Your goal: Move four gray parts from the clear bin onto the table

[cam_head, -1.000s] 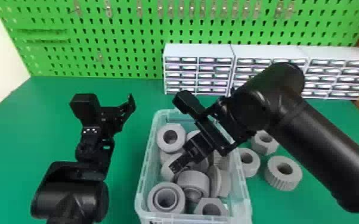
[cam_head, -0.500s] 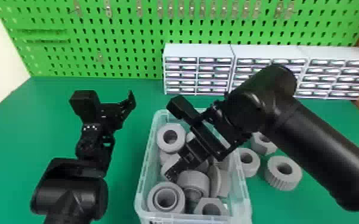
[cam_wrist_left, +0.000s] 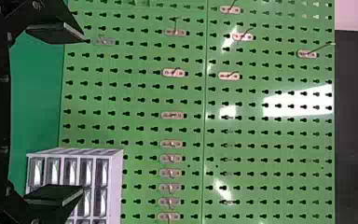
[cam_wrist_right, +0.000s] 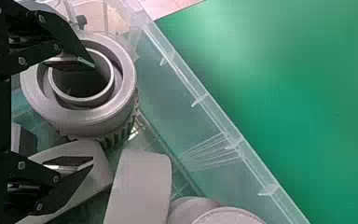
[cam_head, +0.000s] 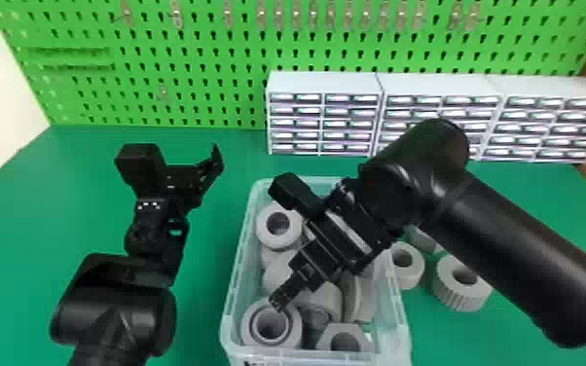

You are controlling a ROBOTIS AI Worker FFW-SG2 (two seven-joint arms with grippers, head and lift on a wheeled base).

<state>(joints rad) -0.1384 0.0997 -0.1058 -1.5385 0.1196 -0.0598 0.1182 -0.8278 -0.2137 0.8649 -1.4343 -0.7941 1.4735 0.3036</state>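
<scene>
Gray ring [cam_wrist_right: 86, 114], ribs [cam_wrist_right: 116, 135] beneath, right wrist view

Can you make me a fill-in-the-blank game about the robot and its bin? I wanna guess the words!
The pegboard behind the table is colored ____.
The gripper at the clear bin belongs to the robot's ____ arm.
The left gripper isn't shut, it's ____.
The parts on the table beside the bin are colored ____.

Missing words: green; right; open; gray
</scene>
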